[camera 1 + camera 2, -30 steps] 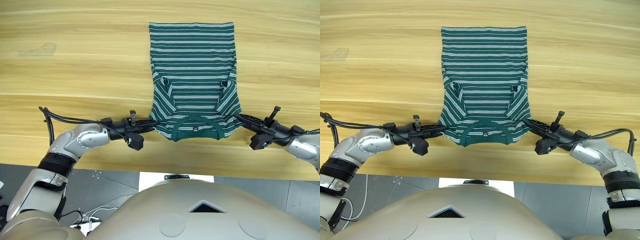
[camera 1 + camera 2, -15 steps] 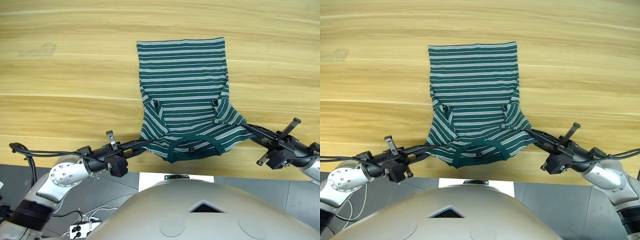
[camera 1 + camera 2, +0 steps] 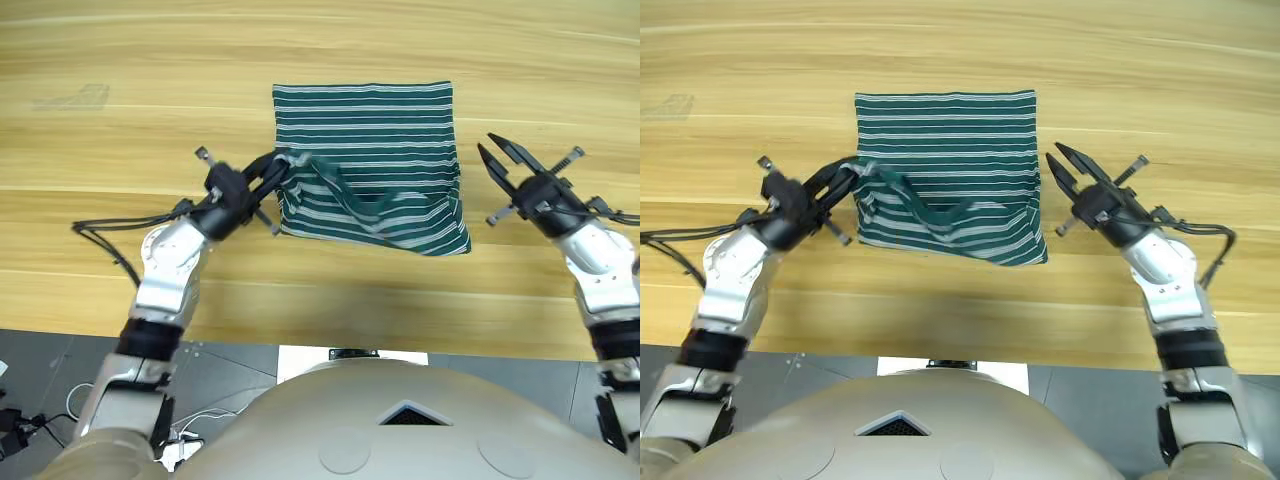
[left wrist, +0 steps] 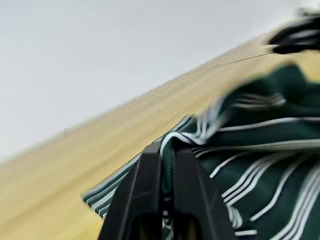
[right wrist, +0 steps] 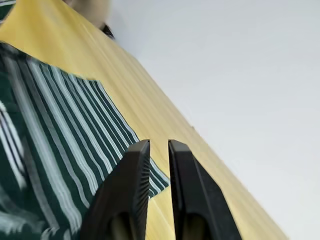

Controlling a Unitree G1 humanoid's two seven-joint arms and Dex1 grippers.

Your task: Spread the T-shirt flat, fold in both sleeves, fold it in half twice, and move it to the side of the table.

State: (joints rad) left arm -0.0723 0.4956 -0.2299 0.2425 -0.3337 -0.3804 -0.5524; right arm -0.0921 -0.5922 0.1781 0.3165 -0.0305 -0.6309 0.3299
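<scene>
Wooden tabletop (image 3: 120, 60), grain running left to right. T-shirt (image 3: 370, 125), green with white stripes, lies doubled over about midway along the near edge and set back from it. Its top layer sits unevenly, with the collar band draped across and the near-right corner sticking out. Left pincer (image 3: 282, 162) is clamped tight on a bunch of fabric at the shirt's left edge. Right pincer (image 3: 485, 143) has its fingers parted and holds nothing, just beside the shirt's right edge and apart from it.

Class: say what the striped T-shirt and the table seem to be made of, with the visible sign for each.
T-shirt: soft knit cloth, perhaps cotton; it folds and sags limply.
Table: wood or wood-look laminate, smooth, matt; long grain lines.
</scene>
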